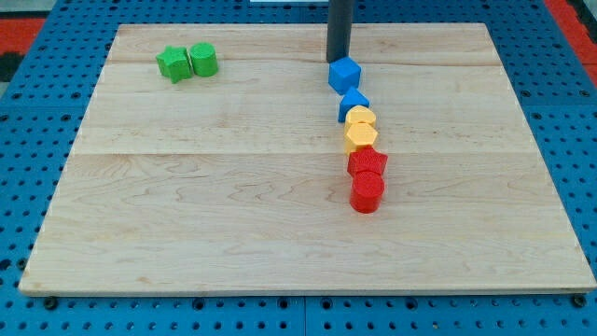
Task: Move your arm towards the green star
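- as the rig carries no gripper, nothing is held or clamped: my tip [338, 59] rests free on the board [233, 205] near the view's top, just above the blue cube [344, 75] and seemingly touching its top edge.
- below the cube a chain runs toward the view's bottom: a second blue block [354, 104], two yellow blocks [360, 128], then a red star [367, 163] and a red cylinder [367, 193], each touching the next.
- green star [173, 64] lies well apart, in the view's top-left corner, touching a green cylinder [203, 60] on its right.
- handling, judged: star looks small, rigid and light; it should slide readily on smooth wood and may spin if struck off-centre.
- contact, judged: no grasp is possible; meet a flat flank squarely. an approach from the view's right meets the cylinder first.
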Controlling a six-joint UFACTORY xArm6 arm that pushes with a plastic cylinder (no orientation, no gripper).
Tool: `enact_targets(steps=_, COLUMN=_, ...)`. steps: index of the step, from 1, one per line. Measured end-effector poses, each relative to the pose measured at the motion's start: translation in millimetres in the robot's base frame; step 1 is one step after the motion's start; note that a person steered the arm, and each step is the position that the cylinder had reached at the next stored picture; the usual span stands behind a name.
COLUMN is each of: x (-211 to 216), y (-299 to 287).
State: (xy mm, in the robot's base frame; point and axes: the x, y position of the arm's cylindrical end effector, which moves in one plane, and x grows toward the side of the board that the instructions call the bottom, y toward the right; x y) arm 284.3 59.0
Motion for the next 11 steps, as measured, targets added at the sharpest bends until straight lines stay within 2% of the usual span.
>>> enact_targets(steps=1, x=19, y=3)
enact_targets(steps=2, x=12, y=16)
enact_targets(steps=3, x=9, y=52)
enact_targets(steps=5, x=-25, y=105)
enact_targets(steps=6, x=-93, y=76)
enact_targets(steps=7, x=-92, y=75)
enact_targets(steps=8, x=-92, y=43)
enact_targets(steps=9, x=-92, y=-13)
enact_targets(steps=11, x=-91, y=-234)
